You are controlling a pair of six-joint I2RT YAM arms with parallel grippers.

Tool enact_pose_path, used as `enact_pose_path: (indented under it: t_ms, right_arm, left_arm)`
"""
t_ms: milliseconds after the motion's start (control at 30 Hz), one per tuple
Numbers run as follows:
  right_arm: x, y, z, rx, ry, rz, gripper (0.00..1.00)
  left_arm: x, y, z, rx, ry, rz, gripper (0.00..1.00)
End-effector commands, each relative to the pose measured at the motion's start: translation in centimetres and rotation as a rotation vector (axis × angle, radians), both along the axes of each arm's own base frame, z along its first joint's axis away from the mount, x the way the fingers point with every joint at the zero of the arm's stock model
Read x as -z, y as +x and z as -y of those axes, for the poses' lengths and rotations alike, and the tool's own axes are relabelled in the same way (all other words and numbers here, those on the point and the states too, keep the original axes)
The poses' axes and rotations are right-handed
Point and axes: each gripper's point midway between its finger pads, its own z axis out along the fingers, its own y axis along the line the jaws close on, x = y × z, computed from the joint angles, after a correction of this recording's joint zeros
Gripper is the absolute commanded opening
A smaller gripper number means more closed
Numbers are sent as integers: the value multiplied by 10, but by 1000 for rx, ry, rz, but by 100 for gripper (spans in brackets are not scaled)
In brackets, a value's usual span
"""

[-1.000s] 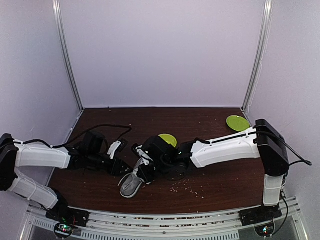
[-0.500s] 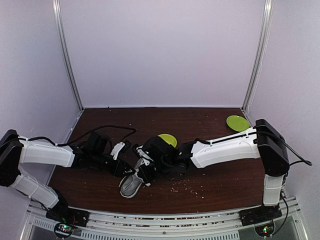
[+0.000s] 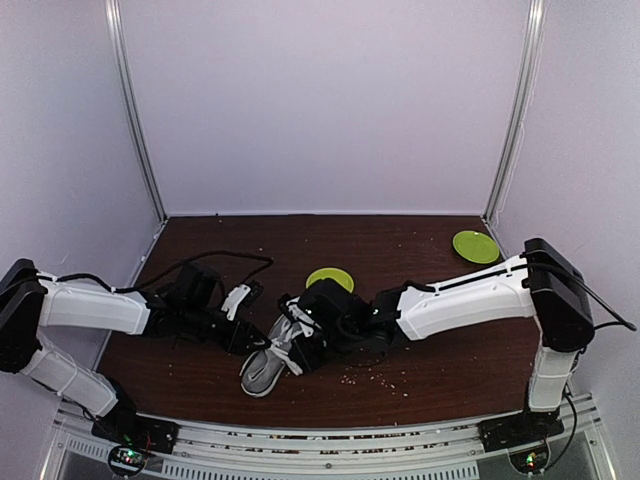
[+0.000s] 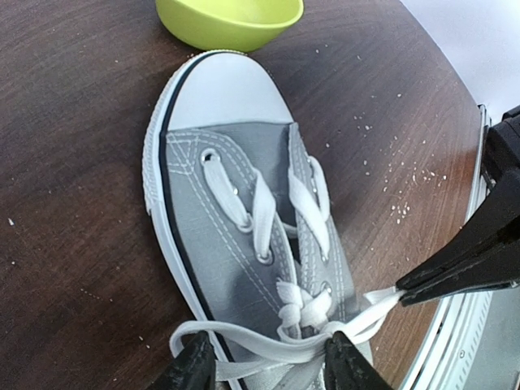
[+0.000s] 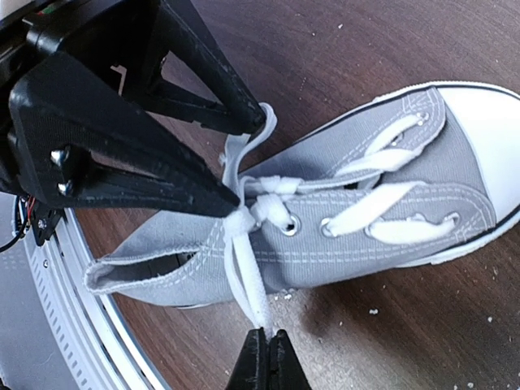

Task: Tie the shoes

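1. The left end effector point(image 4: 268, 363) has its black fingers about half apart at the ankle end of the shoe. A flat white woven lace point(image 4: 361, 321) runs across them, unclamped.
2. The grey canvas low-top sneaker point(image 4: 236, 236), with stitched eyelets and a smooth white rubber toe cap, lies front-middle on the dark wood-grain worktop point(image 4: 73, 122). Its toe is just beside a glossy round lime-green bowl point(image 4: 231, 16).
3. The right end effector point(image 5: 264, 357) is pinched fully closed on the lace end below the knot.
4. A flat lime-green plate point(image 3: 476, 246) sits in the back right corner.
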Motion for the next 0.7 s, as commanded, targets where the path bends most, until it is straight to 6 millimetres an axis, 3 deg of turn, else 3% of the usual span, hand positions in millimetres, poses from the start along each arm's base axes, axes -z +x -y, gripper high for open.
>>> enact_pose_path:
  t_ms: [0,267,500,600,667]
  right_arm:
    - [-7,1,13,36,1,1,0]
    - [1,-6,29,41,-26,-11,0]
    - [-9,-4,25,45,8,4,1]
    - [-18,-1,27,59,21,25,19]
    - [-26,3,32,69,22,51,39]
  left_arm:
    - [-5,7,3,-10,0,29,48]
    - [-6,9,3,-19,-3,35,48]
    - [-19,12,7,-41,-57,45,49]
    - [-47,20,11,-73,-145,80,57]
    - [-67,27,9,-103,-182,112,65]
